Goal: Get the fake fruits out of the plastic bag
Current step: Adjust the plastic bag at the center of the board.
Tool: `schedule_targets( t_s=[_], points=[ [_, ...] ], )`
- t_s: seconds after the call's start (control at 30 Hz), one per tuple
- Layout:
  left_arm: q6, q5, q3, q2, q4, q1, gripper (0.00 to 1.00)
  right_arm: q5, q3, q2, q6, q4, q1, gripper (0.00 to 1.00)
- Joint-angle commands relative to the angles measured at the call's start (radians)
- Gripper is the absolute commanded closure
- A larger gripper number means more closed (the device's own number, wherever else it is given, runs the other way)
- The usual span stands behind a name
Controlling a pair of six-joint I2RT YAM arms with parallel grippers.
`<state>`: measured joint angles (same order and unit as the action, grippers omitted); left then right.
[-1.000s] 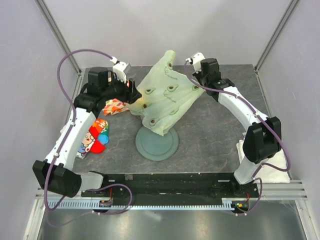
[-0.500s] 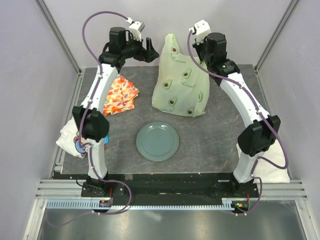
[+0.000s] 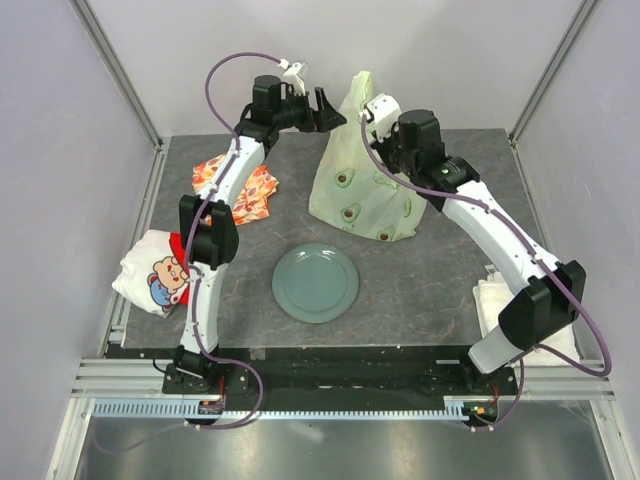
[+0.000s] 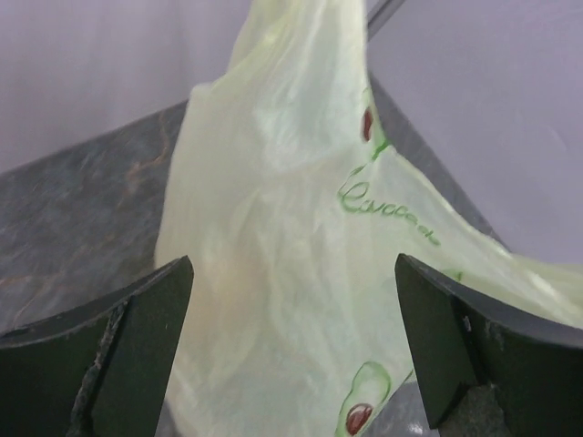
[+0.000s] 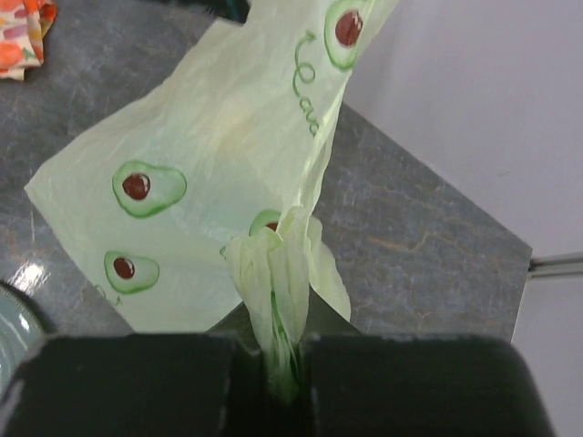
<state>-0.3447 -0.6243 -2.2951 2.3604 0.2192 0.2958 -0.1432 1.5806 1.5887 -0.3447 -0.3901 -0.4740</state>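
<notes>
A pale green plastic bag (image 3: pixel 362 185) printed with avocados stands at twelve o'clock on the desk (image 3: pixel 430 270), beyond a grey-green plate (image 3: pixel 315 283). The right hand (image 5: pixel 284 369) is clenched on a bunched fold of the bag, holding it up in a peak. The left hand (image 3: pixel 328 108) hangs released at the bag's ten o'clock, jaws wide apart.

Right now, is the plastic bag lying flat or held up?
Held up: the right gripper is shut on a bunched fold, holding the plastic bag tall; the left gripper is open.

plastic bag (image 4: pixel 291 237) blocks ahead, plate (image 3: pixel 315 283) unobstructed
</notes>
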Motion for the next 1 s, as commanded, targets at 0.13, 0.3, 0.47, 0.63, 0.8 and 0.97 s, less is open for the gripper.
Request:
schedule_targets(
  t_s=[0.13, 0.3, 0.47, 0.63, 0.8, 0.97],
  points=[
    [0.038, 0.084, -0.139, 0.077, -0.250, 0.080, 0.01, -0.002, -0.093, -0.121, 0.085, -0.101, 0.003, 0.99],
    [0.148, 0.234, -0.233, 0.167, -0.296, 0.138, 0.02, 0.014, -0.096, -0.138, 0.119, -0.150, 0.003, 0.99],
    [0.193, 0.265, -0.237, 0.175, -0.342, 0.174, 0.81, -0.009, -0.087, -0.127, 0.116, -0.159, 0.009, 0.99],
    [0.260, 0.330, -0.231, 0.134, -0.342, 0.155, 0.98, -0.126, -0.053, -0.073, 0.141, -0.058, 0.096, 1.00],
    [0.337, 0.285, -0.234, 0.067, -0.402, 0.103, 0.98, -0.233, 0.328, 0.247, 0.139, -0.016, 0.228, 1.00],
    [0.522, 0.313, -0.397, 0.132, -0.435, 0.115, 0.98, -0.254, 0.807, 0.540, 0.141, -0.013, 0.291, 1.00]
  ],
)
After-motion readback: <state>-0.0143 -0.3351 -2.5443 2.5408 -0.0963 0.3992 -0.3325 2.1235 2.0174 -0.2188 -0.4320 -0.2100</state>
